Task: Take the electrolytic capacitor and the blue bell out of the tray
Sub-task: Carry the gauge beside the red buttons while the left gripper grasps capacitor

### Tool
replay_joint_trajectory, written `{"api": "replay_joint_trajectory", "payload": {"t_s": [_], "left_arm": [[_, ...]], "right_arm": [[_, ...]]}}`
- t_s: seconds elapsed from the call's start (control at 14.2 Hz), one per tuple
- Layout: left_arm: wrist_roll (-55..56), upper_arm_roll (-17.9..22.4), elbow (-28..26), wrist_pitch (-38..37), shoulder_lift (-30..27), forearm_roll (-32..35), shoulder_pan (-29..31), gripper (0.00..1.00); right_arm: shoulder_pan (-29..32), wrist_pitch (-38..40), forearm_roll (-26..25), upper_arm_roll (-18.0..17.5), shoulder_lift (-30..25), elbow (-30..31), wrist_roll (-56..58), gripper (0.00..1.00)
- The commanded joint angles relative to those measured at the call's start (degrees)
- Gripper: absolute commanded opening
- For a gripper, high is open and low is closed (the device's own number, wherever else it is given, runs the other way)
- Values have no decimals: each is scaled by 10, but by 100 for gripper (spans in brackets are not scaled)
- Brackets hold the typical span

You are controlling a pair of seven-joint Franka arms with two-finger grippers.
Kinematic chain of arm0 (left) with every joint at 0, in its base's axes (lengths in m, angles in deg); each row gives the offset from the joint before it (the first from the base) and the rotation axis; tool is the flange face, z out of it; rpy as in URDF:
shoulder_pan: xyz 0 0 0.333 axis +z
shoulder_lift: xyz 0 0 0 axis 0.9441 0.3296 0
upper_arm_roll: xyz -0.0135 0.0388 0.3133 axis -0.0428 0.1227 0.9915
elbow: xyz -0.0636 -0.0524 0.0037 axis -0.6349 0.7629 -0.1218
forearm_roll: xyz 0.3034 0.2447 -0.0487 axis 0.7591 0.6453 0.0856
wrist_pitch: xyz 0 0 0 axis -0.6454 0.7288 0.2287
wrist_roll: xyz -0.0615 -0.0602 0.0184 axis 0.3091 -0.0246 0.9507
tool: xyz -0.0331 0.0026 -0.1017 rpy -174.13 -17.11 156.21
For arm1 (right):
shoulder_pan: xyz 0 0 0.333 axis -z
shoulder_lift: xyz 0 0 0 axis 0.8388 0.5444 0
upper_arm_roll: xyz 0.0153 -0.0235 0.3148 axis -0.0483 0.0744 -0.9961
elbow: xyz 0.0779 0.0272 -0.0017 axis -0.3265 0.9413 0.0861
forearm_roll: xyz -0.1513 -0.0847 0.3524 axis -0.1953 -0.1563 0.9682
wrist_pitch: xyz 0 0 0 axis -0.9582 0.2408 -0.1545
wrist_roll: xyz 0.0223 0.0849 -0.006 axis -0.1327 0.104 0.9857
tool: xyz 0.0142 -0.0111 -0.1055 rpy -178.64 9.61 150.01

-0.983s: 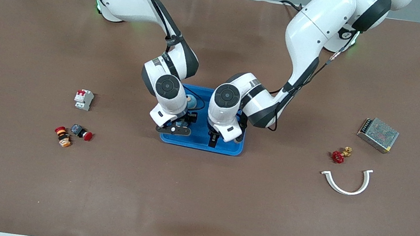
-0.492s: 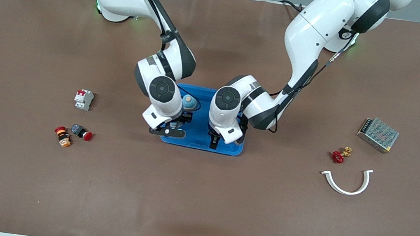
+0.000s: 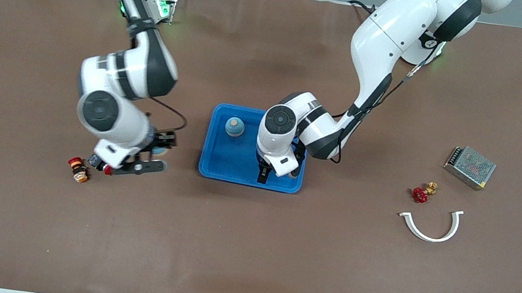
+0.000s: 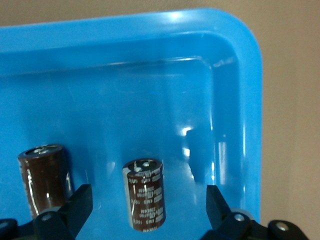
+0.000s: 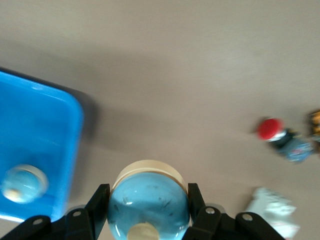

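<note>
A blue tray (image 3: 237, 169) sits mid-table. A blue bell (image 3: 235, 126) with a cream base stands in it; it also shows in the right wrist view (image 5: 22, 183). My right gripper (image 3: 155, 151) is shut on a second blue bell (image 5: 148, 202) and holds it above the bare table between the tray and the red buttons. My left gripper (image 3: 263, 172) is low in the tray, open, with its fingers on either side of an upright brown capacitor (image 4: 145, 192) without touching it. A second brown capacitor (image 4: 45, 175) stands beside it.
Two red push buttons (image 3: 78, 169) (image 3: 103, 165) lie toward the right arm's end, one also in the right wrist view (image 5: 272, 129), with a white breaker (image 5: 270, 207) close by. Toward the left arm's end lie a metal power supply (image 3: 469, 167), a red valve (image 3: 421, 193) and a white curved clip (image 3: 430, 225).
My right arm has swung from the tray toward its own end of the table, carrying a bell. One bell stays in the tray. The left arm has barely moved.
</note>
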Motion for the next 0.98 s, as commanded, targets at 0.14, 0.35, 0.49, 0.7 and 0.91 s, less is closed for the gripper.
{"api": "replay_joint_trajectory", "payload": {"t_s": [0.14, 0.35, 0.49, 0.7, 0.91], "left_arm": [[2, 9, 17, 3, 11, 12, -9, 94], [2, 9, 17, 3, 11, 12, -8, 83], [3, 9, 17, 3, 11, 12, -8, 47], [-5, 9, 17, 3, 10, 12, -8, 0], [-16, 9, 17, 2, 7, 12, -7, 0]], "right_arm": [[158, 2, 6, -13, -1, 9, 262, 39], [208, -8, -3, -12, 6, 15, 347, 39], [232, -20, -7, -11, 5, 32, 395, 39], [267, -88, -11, -11, -3, 97, 465, 39], [288, -169, -14, -11, -1, 151, 490, 39]]}}
